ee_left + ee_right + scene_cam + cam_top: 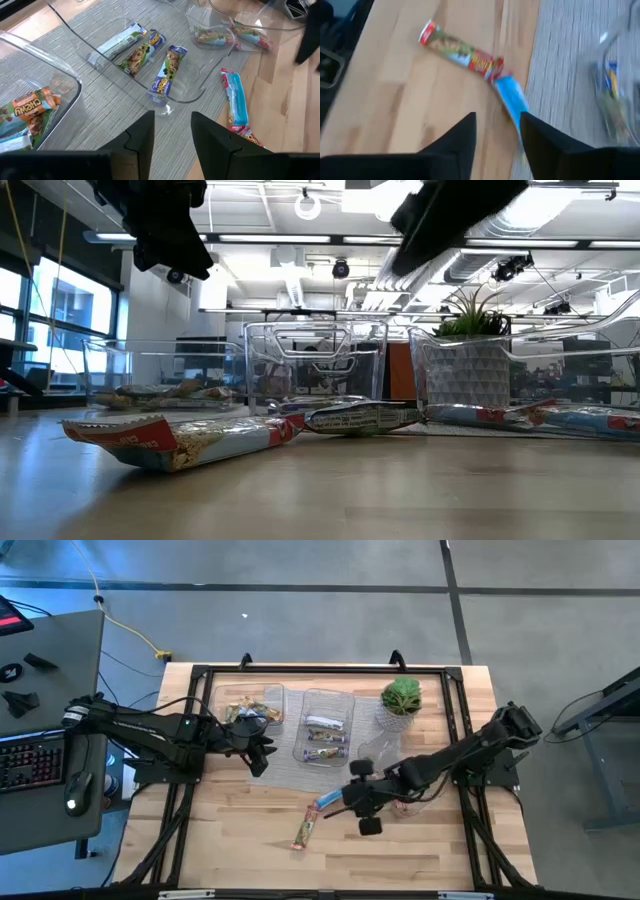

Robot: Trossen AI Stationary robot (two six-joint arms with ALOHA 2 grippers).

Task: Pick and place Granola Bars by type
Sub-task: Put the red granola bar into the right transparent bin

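While the right claw (497, 130) hovers parted and empty, the blue bar (512, 100) lies just ahead — beside the red-green bar (462, 52).

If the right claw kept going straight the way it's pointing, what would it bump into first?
Most likely the blue-wrapped bar, lying on the wooden table just ahead of the right gripper, whose fingers are apart and empty. Beyond it lies the red-ended bar. Depth is hard to judge.

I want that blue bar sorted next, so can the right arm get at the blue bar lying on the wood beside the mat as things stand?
Probably yes. The right gripper hangs open just beside the blue bar, which lies flat on bare table. Only the red-ended bar touches its end; nothing covers it.
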